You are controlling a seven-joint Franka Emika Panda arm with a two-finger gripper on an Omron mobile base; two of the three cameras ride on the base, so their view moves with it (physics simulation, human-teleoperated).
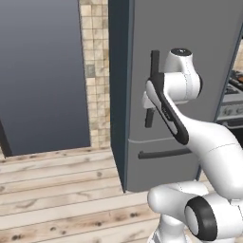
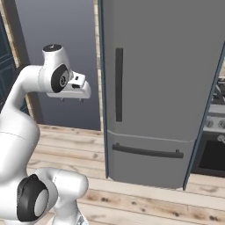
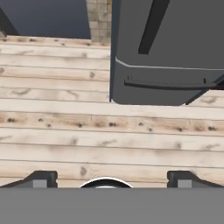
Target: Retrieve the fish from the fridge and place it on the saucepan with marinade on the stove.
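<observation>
- Pale plank floor underfoot, knotted and streaked, with a tan tiled wall strip and a flat blue-grey panel just left of the fridge.
- Fridge: tall, smooth mid-grey front, darker blue-grey side face, door closed.
- Dark vertical door handle on the upper door, near the fridge's left edge.
- Thin seam below that handle, then a drawer front with a dark horizontal bar handle.
- Stove touching the fridge's right side: silver front with round knobs, dark grates above, dark oven window below.
- Gripper held out in front of the fridge, left of the vertical handle and apart from it, pointing down at the floor.
- Fingers spread wide at the two lower corners of the hand view, nothing between them, bare planks beneath.
- From the hand view, fridge's lower corner and drawer bar handle ahead of the fingertips, well apart.
</observation>
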